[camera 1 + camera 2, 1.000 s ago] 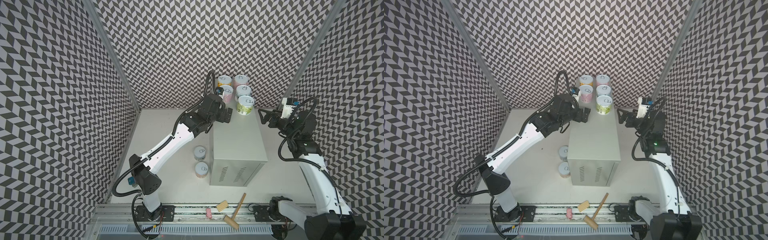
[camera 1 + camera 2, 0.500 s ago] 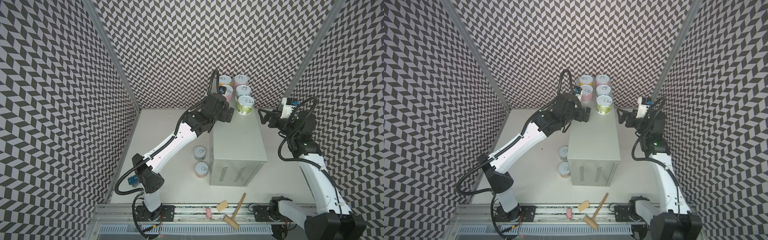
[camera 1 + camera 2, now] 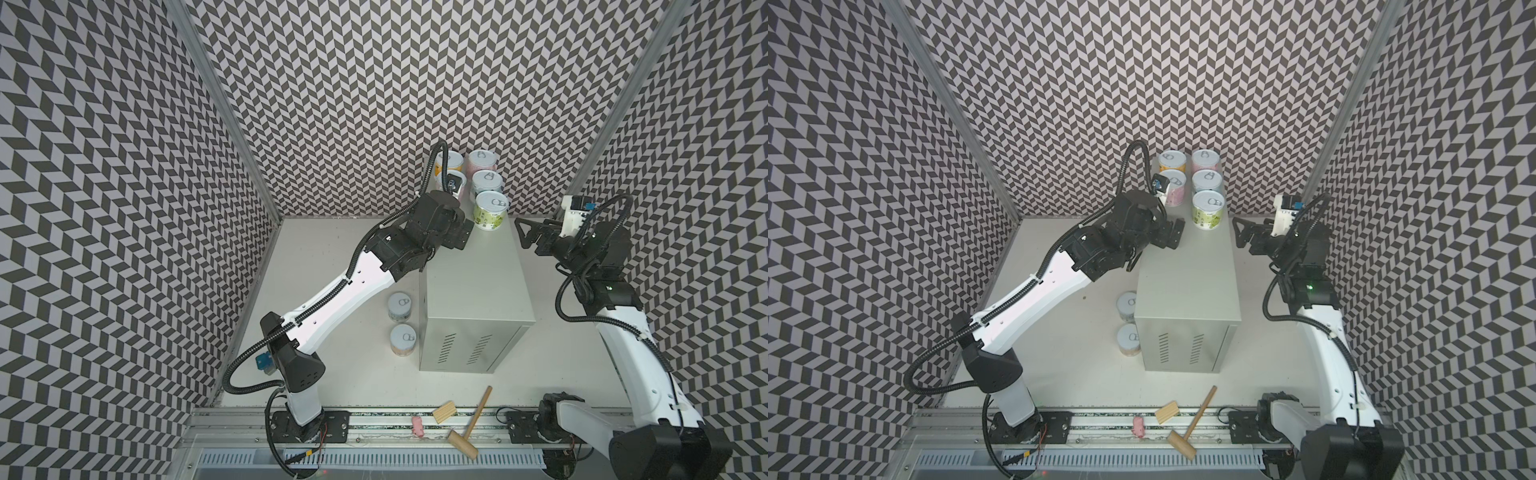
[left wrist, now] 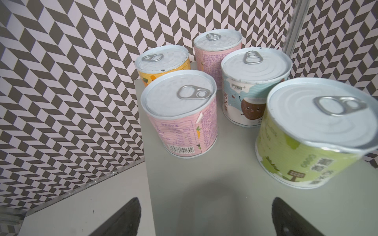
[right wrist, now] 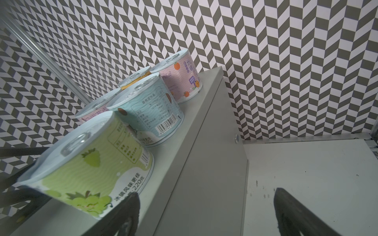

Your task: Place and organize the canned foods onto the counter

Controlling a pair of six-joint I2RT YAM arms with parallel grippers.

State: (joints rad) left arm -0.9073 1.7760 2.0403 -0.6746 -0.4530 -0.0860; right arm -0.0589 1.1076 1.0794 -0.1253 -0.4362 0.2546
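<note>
Several canned foods stand in two rows at the far end of the grey counter (image 3: 473, 286): a yellow can (image 3: 451, 160), two pink cans (image 3: 482, 160), a light blue can (image 3: 487, 183) and a green can (image 3: 491, 210). On the white tabletop, against the counter's left side, stand two more cans (image 3: 400, 306) (image 3: 403, 338). My left gripper (image 3: 459, 232) hovers open and empty over the counter's left edge, just short of the nearer pink can (image 4: 180, 114). My right gripper (image 3: 525, 232) hangs open and empty off the counter's right edge, level with the green can (image 5: 92, 163).
Chevron-patterned walls close in on three sides. A wooden mallet (image 3: 469, 424), a wooden block (image 3: 444, 412) and a small pink piece (image 3: 417, 427) lie on the front rail. The near half of the counter top (image 3: 1187, 282) holds nothing.
My left gripper has edged slightly rightward over the counter's far left edge. The right arm and all the cans have stayed still.
</note>
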